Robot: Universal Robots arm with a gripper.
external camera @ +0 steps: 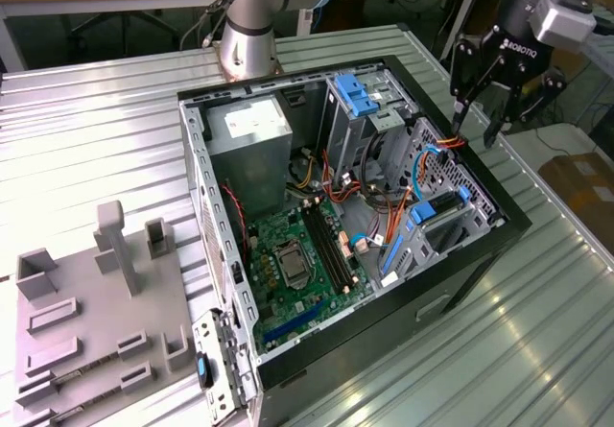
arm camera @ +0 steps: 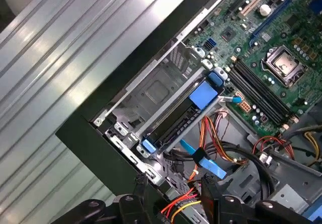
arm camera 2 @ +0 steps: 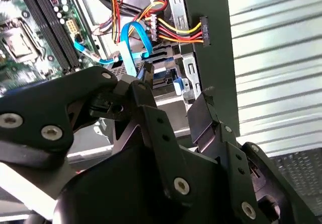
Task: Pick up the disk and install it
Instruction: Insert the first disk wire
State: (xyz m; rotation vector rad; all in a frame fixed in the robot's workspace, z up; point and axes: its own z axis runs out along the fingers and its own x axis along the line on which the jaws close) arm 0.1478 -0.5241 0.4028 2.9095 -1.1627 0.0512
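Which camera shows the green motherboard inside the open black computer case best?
The exterior view: nearly the whole green motherboard is in sight. Both wrist views catch part of it, around the processor socket and memory slots.

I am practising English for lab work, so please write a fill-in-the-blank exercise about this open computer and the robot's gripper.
1. The gripper hangs above the edge of the computer case, holding ____.
2. The motherboard in the case is ____ in colour.
3. The gripper's fingers are ____.
Missing words: nothing; green; open.
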